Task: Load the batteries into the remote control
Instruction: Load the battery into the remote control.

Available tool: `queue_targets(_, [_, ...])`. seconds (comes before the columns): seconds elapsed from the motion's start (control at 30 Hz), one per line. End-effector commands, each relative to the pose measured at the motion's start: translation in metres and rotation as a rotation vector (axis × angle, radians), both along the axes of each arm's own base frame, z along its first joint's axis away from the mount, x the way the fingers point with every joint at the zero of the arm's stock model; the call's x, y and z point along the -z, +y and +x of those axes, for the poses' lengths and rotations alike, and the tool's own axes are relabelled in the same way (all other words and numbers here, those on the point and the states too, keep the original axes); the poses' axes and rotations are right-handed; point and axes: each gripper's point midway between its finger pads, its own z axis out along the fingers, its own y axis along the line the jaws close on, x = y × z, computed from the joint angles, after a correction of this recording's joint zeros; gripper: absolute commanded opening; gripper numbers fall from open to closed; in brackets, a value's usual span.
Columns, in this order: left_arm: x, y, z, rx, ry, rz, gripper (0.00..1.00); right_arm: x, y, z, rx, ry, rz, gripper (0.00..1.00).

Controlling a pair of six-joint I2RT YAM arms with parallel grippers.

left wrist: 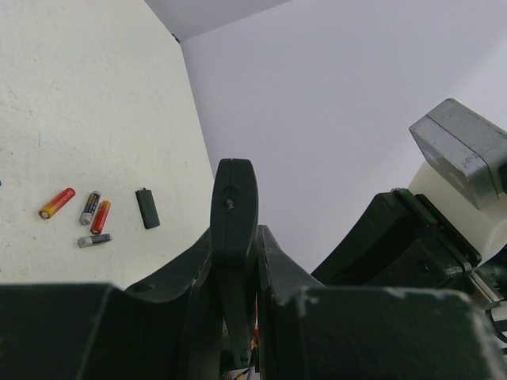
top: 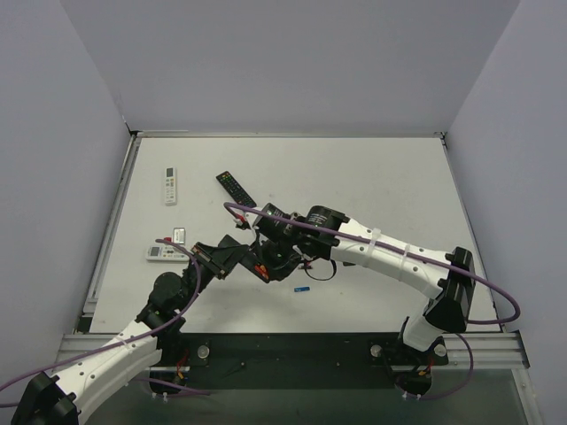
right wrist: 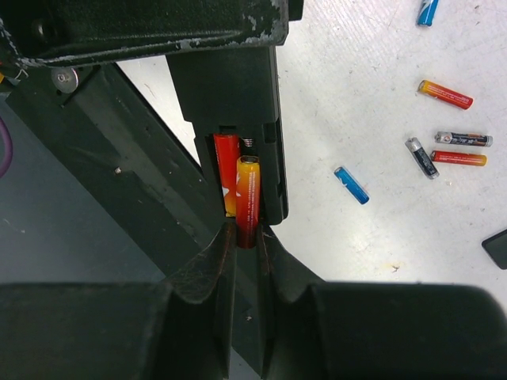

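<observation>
My left gripper (left wrist: 238, 247) is shut on the black remote control (left wrist: 234, 207) and holds it edge-up above the table. In the right wrist view the remote (right wrist: 238, 95) shows its open battery bay with one red-orange battery (right wrist: 225, 166) lying in it. My right gripper (right wrist: 247, 234) is shut on a second red-orange battery (right wrist: 247, 194), whose far end sits in the bay beside the first. Both grippers meet near the table's middle (top: 252, 263). Loose batteries (right wrist: 446, 94) and a blue one (right wrist: 351, 184) lie on the table. The small black back cover (left wrist: 147, 208) lies near them.
A black remote with coloured buttons (top: 236, 189) and a white remote (top: 170, 186) lie at the back left. Another white remote (top: 166, 253) lies left of my left gripper. A blue battery (top: 302, 289) lies just in front of the grippers.
</observation>
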Motion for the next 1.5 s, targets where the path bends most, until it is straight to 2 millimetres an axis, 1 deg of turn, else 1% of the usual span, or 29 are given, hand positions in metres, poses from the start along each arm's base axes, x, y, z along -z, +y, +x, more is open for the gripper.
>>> queue_targets(0.0, [0.011, 0.002, -0.007, 0.017, -0.011, -0.028, 0.0, -0.007, -0.003, 0.003, 0.019, -0.017, -0.026, 0.06])
queue_targets(0.1, [0.011, 0.001, -0.008, 0.021, -0.009, -0.033, 0.0, -0.009, -0.004, 0.004, 0.026, -0.021, -0.031, 0.07])
queue_targets(0.23, [0.012, 0.002, -0.008, 0.022, -0.004, -0.037, 0.0, -0.011, -0.003, 0.006, 0.029, -0.025, -0.032, 0.1])
queue_targets(0.4, [0.017, 0.003, -0.008, 0.019, 0.024, -0.06, 0.0, -0.009, -0.001, 0.007, 0.028, -0.021, -0.044, 0.12])
queue_targets(0.53, [0.018, 0.003, -0.009, 0.022, 0.029, -0.064, 0.0, -0.012, 0.0, 0.008, 0.03, -0.027, -0.038, 0.13])
queue_targets(0.63, [0.019, 0.003, -0.008, 0.021, 0.036, -0.068, 0.0, -0.014, 0.0, 0.009, 0.03, -0.032, -0.035, 0.15])
queue_targets(0.8, [0.027, 0.004, -0.008, 0.017, 0.077, -0.084, 0.0, -0.013, 0.001, 0.01, 0.032, -0.03, -0.042, 0.17])
queue_targets(0.93, [0.03, 0.006, -0.008, 0.013, 0.093, -0.096, 0.0, -0.014, 0.001, 0.009, 0.029, -0.028, -0.045, 0.17])
queue_targets(1.0, [0.033, 0.006, -0.008, 0.01, 0.105, -0.095, 0.0, -0.016, 0.002, 0.01, 0.029, -0.031, -0.039, 0.15])
queue_targets(1.17, [0.033, 0.007, -0.008, 0.006, 0.107, -0.101, 0.0, -0.015, 0.002, 0.009, 0.028, -0.027, -0.046, 0.01])
queue_targets(1.37, [0.029, 0.008, -0.009, 0.005, 0.084, -0.098, 0.0, -0.011, -0.001, 0.006, 0.026, 0.004, -0.079, 0.0])
queue_targets(1.47, [0.026, 0.008, -0.009, 0.005, 0.068, -0.101, 0.0, -0.007, -0.006, 0.005, 0.036, 0.017, -0.107, 0.0])
